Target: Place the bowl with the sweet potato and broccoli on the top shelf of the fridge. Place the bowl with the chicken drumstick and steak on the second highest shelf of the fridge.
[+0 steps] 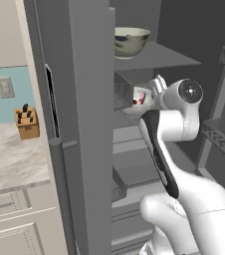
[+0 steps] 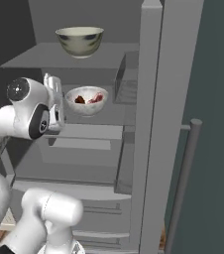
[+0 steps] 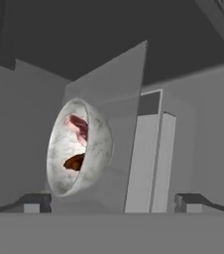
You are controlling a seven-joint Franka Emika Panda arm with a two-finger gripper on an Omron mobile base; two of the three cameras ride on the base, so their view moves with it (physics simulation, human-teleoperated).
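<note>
The bowl with sweet potato and broccoli [image 2: 80, 40], greenish-cream, stands on the top shelf [image 2: 34, 58] of the open fridge; seen from below, its rim hides the sweet potato and the broccoli. The whiter bowl [image 2: 86, 100] rests on the second highest shelf [image 2: 101, 118], holding the red steak [image 2: 97, 97] and the dark chicken drumstick [image 2: 79, 99]. My gripper [image 3: 114, 202] is open, rolled on its side, a short way back from this bowl [image 3: 79, 146] and not touching it. Both fingertips [image 3: 34, 202] are bare. In the left base view the gripper [image 1: 154, 91] is beside the white bowl [image 1: 138, 102].
The fridge door's edge [image 1: 84, 124] stands left of my arm, and door racks [image 1: 224, 129] are on the right. A drawer wall [image 2: 126, 79] sits right of the white bowl. A knife block [image 1: 27, 122] stands on the counter [image 1: 10, 159] outside.
</note>
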